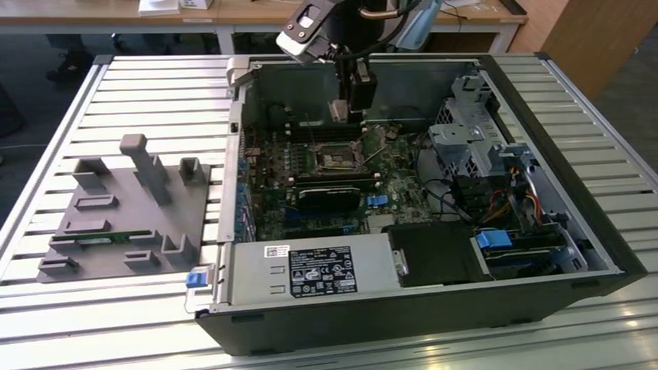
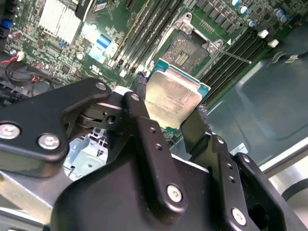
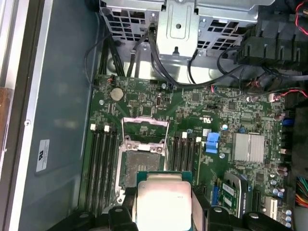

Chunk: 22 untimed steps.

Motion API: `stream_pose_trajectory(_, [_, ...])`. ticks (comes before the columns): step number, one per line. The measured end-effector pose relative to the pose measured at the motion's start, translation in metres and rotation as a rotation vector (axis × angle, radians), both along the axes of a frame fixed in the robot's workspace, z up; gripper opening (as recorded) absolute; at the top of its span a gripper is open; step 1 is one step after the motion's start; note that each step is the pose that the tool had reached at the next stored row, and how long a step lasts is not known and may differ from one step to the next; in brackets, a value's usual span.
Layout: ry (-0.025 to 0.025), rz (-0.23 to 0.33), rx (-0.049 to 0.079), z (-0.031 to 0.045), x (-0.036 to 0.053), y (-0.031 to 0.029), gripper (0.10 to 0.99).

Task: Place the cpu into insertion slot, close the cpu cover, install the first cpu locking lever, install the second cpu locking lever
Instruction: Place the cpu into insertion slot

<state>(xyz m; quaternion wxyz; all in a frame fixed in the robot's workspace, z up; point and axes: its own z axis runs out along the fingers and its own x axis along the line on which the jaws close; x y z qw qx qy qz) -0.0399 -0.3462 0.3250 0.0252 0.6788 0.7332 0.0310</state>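
The gripper (image 2: 169, 101) clamps the cpu (image 2: 173, 94) by two opposite edges, fingers (image 2: 140, 86) wide apart on it. The chip hangs in the air over the board (image 3: 192, 110), near the slot (image 3: 142, 161) but not touching it. The cover (image 3: 144, 128) looks raised at one edge of the slot, and the slot is bare. Risks: the cpu looks tilted in the second wrist view, so a skewed descent could land a corner first and bend the contacts. An edge-only grip could let it slip. A wrong rotation would stop it seating. The fingers could hit the raised cover or the lever (image 2: 232, 56).
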Motion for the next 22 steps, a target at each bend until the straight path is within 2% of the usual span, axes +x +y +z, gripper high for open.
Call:
stream_pose_trajectory(8, [-0.0001, 0.026, 0.000, -0.0085, 0.0000, 0.0020, 0.537])
stream_pose_trajectory(15, [0.0000, 0.026, 0.000, -0.0201, 0.0000, 0.0079, 0.537])
stream_pose_trajectory(22, [0.0001, 0.026, 0.000, -0.0281, 0.0000, 0.0083, 0.537])
